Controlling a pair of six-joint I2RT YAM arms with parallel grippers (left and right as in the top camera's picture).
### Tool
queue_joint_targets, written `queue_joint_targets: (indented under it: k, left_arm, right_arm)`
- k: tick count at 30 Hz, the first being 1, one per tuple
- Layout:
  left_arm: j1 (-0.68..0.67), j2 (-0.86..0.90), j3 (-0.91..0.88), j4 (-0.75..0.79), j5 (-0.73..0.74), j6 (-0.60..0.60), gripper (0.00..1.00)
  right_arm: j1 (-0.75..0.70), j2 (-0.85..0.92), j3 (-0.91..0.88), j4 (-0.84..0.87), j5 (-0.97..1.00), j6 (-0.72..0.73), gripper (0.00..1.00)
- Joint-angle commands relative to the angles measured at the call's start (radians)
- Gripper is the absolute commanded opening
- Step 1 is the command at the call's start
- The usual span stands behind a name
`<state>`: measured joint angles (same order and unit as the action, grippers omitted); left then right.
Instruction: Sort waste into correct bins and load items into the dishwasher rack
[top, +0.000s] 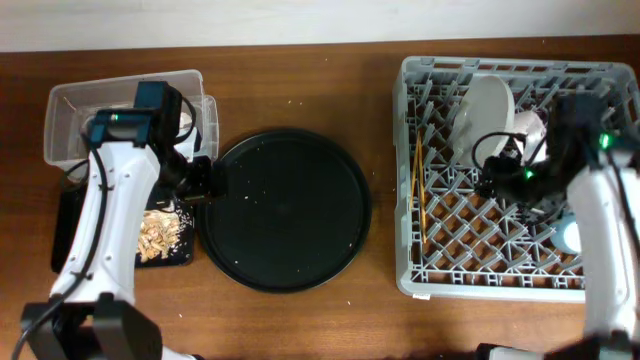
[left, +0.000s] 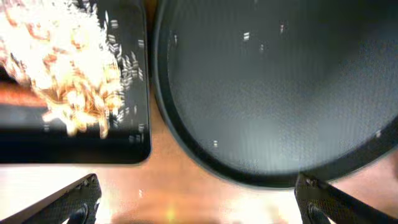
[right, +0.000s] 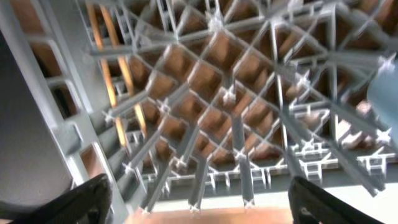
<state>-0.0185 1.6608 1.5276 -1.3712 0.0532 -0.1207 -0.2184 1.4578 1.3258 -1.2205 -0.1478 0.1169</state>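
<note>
A large square grey plastic dishwasher rack fills the right end of the wooden tabletop. Inside it, a pale grey-white round plate stands on edge among the pegs near the back. Two thin wooden chopsticks lie along the left side. A small light-blue cup sits toward the right, partly hidden by the right arm. The right jaws hang above the rack's grid base, spread wide with nothing between them.

At the back left stands a clear plastic rectangular tub. Just in front of it lies a shallow flat black rectangular tray carrying a heap of pale beige food scraps. A large round black tray, dotted with a few pale specks, lies in the middle, close beside the flat tray. The left jaws hover over the narrow strip between the flat tray and the round tray's left rim, wide open and holding nothing.
</note>
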Motion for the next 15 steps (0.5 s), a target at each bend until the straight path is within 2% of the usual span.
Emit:
queue_joint_targets:
  k: [1,5,8,11,15]
  left_arm:
    - [-0.001,-0.208,-0.175,0.151,-0.017,0.0,0.99]
    - [-0.001,-0.587,-0.498,0.468,-0.016,-0.024,0.99]
    - [-0.001,-0.856,-0.678,0.621,-0.016,-0.025,0.99]
    - [-0.001,-1.001,-0.702,0.621,-0.016,-0.024,0.99]
    - [-0.001,-1.043,-0.702,0.619,-0.016,-0.024,0.99]
  right_arm:
    - [-0.006,-0.268,-0.187,0.101,0.006,-0.005,0.98]
    - [-0.006,-0.574,-0.323,0.182,0.007,-0.005,0.98]
    - [-0.006,-0.703,-0.333,0.166,-0.006,-0.005,0.98]
    - [-0.006,-0.732,-0.333,0.159,-0.025,-0.005,0.98]
    - [-0.006,-0.715,-0.333,0.159,-0.025,-0.005,0.98]
